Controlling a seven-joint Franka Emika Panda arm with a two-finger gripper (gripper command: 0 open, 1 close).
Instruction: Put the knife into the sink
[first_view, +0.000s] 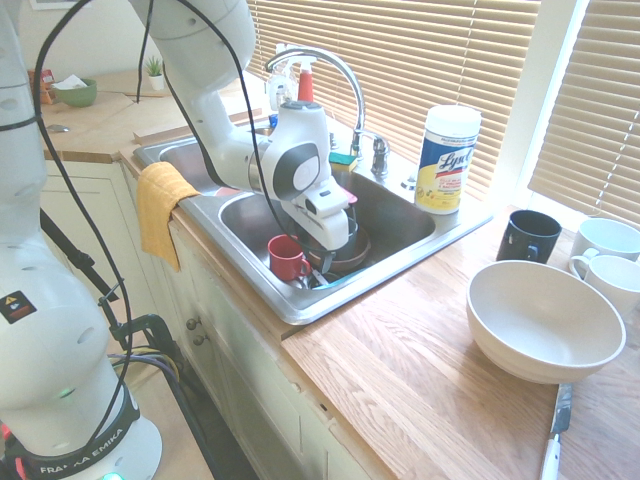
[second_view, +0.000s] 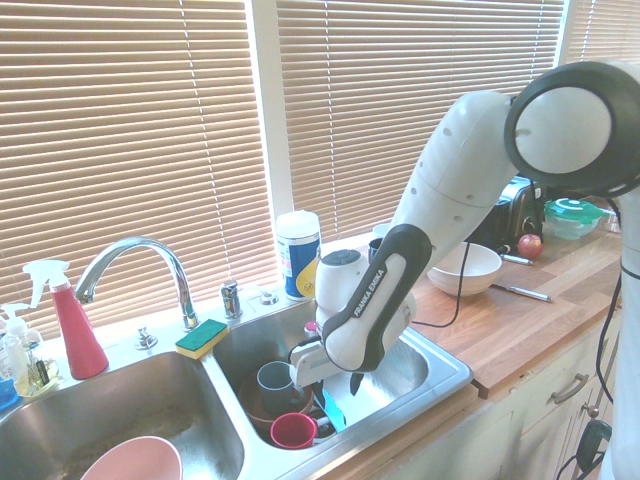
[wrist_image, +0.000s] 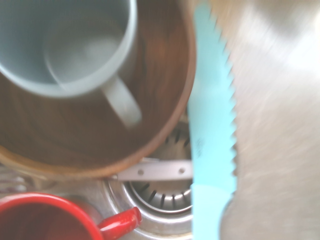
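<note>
The turquoise knife (second_view: 333, 408) with its serrated edge lies low in the right basin of the steel sink (second_view: 440, 385), next to the drain (wrist_image: 165, 197). In the wrist view the knife (wrist_image: 212, 135) runs alongside a brown bowl (wrist_image: 150, 125). My gripper (second_view: 335, 385) hangs inside that basin just above the knife, its jaws apart and not clamped on the blade. In the first exterior view the gripper (first_view: 325, 258) sits behind a red mug (first_view: 287, 257), with part of the knife showing beside it.
A grey mug (second_view: 275, 385) stands in the brown bowl, the red mug (second_view: 293, 430) in front. A white-handled utensil (wrist_image: 155, 171) lies over the drain. The faucet (first_view: 330, 65), Lysol can (first_view: 447, 158), big white bowl (first_view: 545, 318) and metal knife (first_view: 556, 430) surround the sink (first_view: 300, 305).
</note>
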